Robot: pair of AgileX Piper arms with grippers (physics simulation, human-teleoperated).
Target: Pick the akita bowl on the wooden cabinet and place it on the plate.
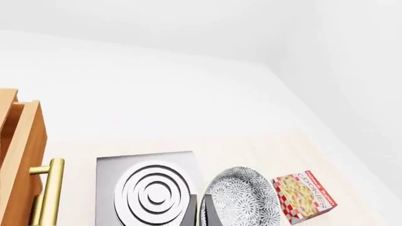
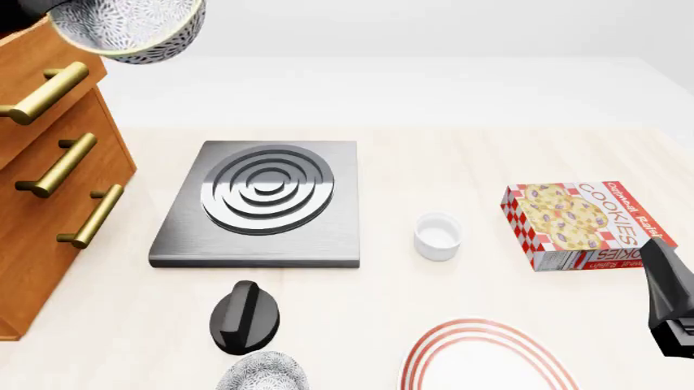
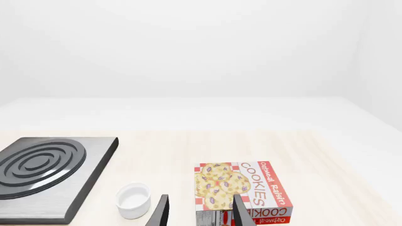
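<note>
The akita bowl (image 2: 136, 28), white with grey speckles, hangs tilted in the air just above the top of the wooden cabinet (image 2: 49, 187) at the far left. In the left wrist view my left gripper (image 1: 202, 213) is shut on the rim of that bowl (image 1: 245, 200). The cabinet (image 1: 19, 160) and its brass handle show beside it. The plate (image 2: 477, 331), white with red rings, lies at the table's near edge, cut off by the frame. My right gripper (image 3: 201, 214) is open and holds nothing, low over the table near the right edge (image 2: 667, 313).
A grey stove slab (image 2: 260, 203) with rings lies in the middle. A small white cup (image 2: 437, 236) stands right of it, and a cookies box (image 2: 586, 223) lies further right. A second speckled bowl (image 2: 260, 375) and a black rounded object (image 2: 244, 318) are at the near edge.
</note>
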